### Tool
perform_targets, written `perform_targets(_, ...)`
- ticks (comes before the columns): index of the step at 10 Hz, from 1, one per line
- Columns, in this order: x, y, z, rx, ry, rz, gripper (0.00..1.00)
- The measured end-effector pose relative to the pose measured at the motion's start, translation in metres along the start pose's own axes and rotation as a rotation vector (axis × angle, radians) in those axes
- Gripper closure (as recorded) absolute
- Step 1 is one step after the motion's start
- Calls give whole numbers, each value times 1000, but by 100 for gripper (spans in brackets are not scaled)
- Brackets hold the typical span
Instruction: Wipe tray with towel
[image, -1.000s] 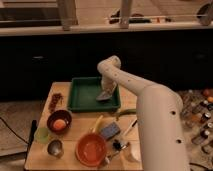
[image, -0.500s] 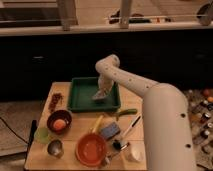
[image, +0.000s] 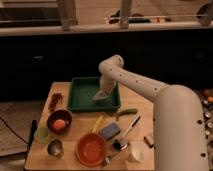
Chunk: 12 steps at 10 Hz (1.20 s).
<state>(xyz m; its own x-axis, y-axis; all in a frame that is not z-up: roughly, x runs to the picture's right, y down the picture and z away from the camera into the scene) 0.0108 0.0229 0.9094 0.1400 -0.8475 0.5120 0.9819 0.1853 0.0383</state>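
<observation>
**Gripper working low at the tray's right end**

The gripper (image: 103, 93) is reaching down inside the single green tray (image: 81, 96), which is sitting at the back edge of the table (image: 66, 161), and is meeting the one pale towel (image: 99, 97) near the tray's right rim. Whether it is clamping the cloth cannot be told. The tray floor to the left is lying open. Crowding the table's front half are two bowls, one orange (image: 91, 149) and one dark (image: 59, 121), and one blue sponge (image: 109, 131).

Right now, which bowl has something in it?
The small dark bowl holding an orange thing; the big orange bowl looks empty. The gripper is over the green tray.
</observation>
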Motion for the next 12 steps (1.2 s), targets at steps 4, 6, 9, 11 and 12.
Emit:
perform_targets(4, 1, 1, 0, 0, 1, 3, 100)
perform_targets(6, 0, -1, 0, 1, 0, -1, 100)
perform_targets(9, 0, 0, 0, 0, 0, 1, 100)
perform_targets(11, 0, -1, 1, 0, -1, 0, 100)
perform_targets(12, 0, -1, 1, 0, -1, 0, 100)
